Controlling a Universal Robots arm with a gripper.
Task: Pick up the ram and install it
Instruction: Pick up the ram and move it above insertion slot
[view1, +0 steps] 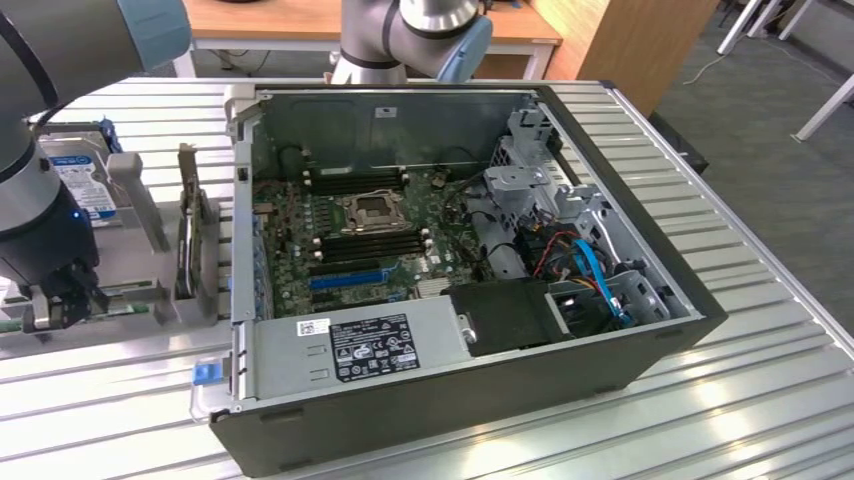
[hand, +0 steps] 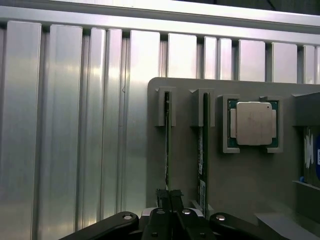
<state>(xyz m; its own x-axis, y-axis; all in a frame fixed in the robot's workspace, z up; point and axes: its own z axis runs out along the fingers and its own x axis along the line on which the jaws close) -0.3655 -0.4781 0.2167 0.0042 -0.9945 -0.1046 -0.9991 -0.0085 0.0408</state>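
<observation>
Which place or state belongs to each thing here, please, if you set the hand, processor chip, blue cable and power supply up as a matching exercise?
Things:
1. hand
2. processor chip
3. blue cable
4. power supply

Places or states:
A. lying in a recess of the grey holder
B. labelled metal box in the computer case
C. shut on the ram
D. looping down inside the case, at the exterior view's right

Pairs: 1-C, 2-A, 3-D, 4-B

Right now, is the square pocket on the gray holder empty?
No, a silver-topped processor sits in that pocket of the gray holder.
</observation>
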